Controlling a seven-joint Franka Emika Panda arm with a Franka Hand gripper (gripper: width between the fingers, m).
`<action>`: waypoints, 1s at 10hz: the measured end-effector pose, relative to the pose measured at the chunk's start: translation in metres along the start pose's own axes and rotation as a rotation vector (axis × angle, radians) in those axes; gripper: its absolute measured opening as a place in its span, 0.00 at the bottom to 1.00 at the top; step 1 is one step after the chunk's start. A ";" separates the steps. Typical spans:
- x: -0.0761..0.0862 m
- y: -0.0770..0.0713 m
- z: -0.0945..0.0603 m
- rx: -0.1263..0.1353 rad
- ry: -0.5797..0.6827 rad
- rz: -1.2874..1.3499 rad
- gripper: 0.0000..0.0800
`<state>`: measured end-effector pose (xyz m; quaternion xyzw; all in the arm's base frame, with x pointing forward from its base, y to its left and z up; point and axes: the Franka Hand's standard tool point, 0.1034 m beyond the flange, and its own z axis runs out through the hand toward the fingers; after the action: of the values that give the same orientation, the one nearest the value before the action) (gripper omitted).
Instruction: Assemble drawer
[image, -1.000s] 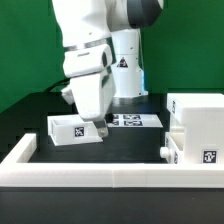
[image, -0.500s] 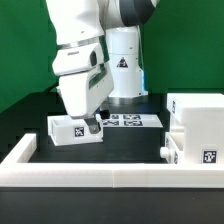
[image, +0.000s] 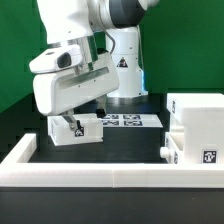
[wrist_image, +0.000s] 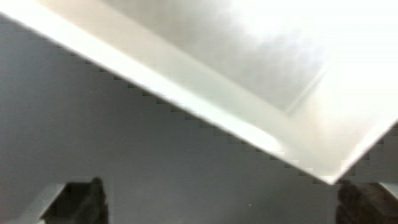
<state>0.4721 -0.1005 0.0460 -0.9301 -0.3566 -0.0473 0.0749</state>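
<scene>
Hand (wrist_image: 217, 204) stood wide open, holding nothing, tilted over the small tray (image: 60, 135); the housing (image: 196, 118) sat well apart from that tray, the marker board (image: 132, 120) just beside it.

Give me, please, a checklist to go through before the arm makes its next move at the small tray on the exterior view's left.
1. Gripper open: ok, its fingertips stand wide apart.
2. Nothing held between the fingertips: ok, only the tray's blurred white edge and a grey surface show there.
3. Gripper above the small tray: ok in the exterior view.
4. Contact with the tray: cannot tell.
5. Fingertips square to the tray's edge: probably not ok, the blurred white edge runs diagonally in the wrist view.
6. Housing upright and apart from the arm: ok.
</scene>
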 end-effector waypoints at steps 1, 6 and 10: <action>-0.006 -0.005 -0.003 -0.011 -0.003 0.093 0.81; -0.010 -0.011 -0.006 -0.020 -0.003 0.368 0.81; -0.021 -0.022 0.003 -0.057 0.005 0.359 0.81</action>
<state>0.4414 -0.0975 0.0425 -0.9804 -0.1830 -0.0454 0.0565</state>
